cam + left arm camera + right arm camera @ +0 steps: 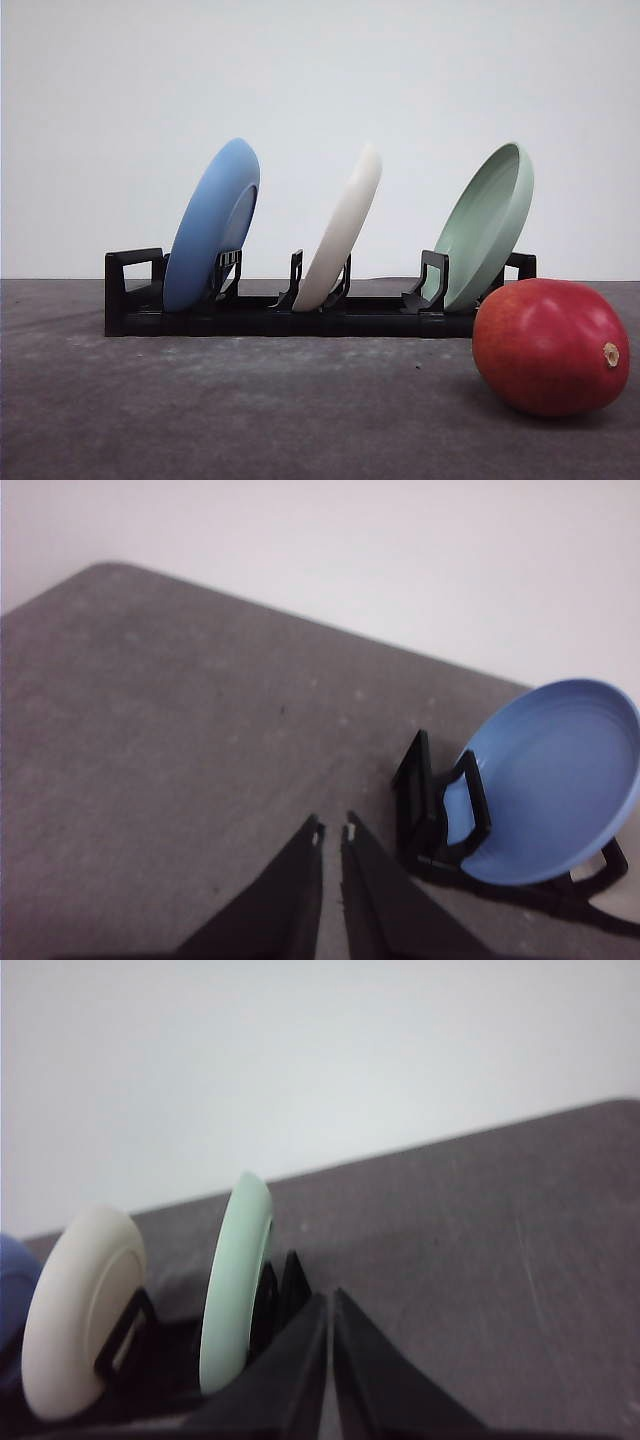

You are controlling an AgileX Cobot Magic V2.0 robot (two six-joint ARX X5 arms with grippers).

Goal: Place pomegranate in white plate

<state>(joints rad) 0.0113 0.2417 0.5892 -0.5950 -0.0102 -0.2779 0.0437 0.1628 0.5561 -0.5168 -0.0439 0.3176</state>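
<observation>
Nearest the front camera lies the pomegranate (pixel 551 346), red and glossy, on its side at the near right of the table (pixel 200 400), its small tan nub turned to the right; it rests just in front of the right end of a black rack (pixel 300 318) and hides that corner of it; nothing grips it. Behind it the rack runs left to right across the middle of the table and holds three plates on edge, all leaning to the right: a blue plate (pixel 212 225) at the left, the white plate (pixel 343 230) in the middle slot, a pale green plate (pixel 489 226) at the right, each apart from the next. The green plate's lower rim stands closest to the fruit, between it and the white plate.

From the left wrist, the left gripper (pixel 333 832) hangs above bare table with its dark fingers drawn close, a thin gap between the tips, holding nothing; the blue plate and the rack's end bracket sit just beside it. From the right wrist, the right gripper (pixel 329 1300) has its fingers nearly together, also holding nothing, near the green plate's edge, with the white plate beyond it.

The table is a dark grey, matte, faintly mottled surface; a plain pale wall (pixel 320 80) fills the background. Both wrist views are soft, and the blue plate is cut off at the edge of the right wrist view.
</observation>
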